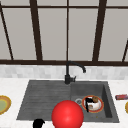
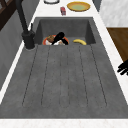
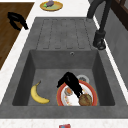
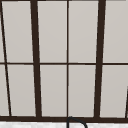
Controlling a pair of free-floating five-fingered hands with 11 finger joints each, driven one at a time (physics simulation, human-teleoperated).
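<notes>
A red-rimmed plate [image 1: 100, 109] [image 3: 91, 88] [image 2: 45, 40] lies in the sink basin [image 3: 50, 62] at the right. It carries a round brown piece of food [image 3: 85, 99] [image 1: 95, 99] and smaller bits. My right hand [image 1: 88, 102] [image 3: 72, 83] [image 2: 59, 37] reaches down onto the plate's left part, fingers stretched across it and thumb spread. A yellow banana [image 3: 37, 95] [image 2: 80, 41] lies on the basin floor beside the plate. My left hand [image 1: 38, 123] [image 3: 17, 20] [image 2: 123, 68] hangs in the air off the counter's front edge by the drainboard, fingers relaxed, holding nothing.
A large red ball [image 1: 67, 115] covers the sink's front middle. The black faucet [image 1: 68, 75] [image 3: 100, 37] stands behind the sink. A yellow plate [image 1: 2, 105] [image 3: 51, 5] is on the left counter. A small red item [image 1: 121, 97] [image 2: 63, 10] and another yellow plate [image 2: 78, 6] are on the right.
</notes>
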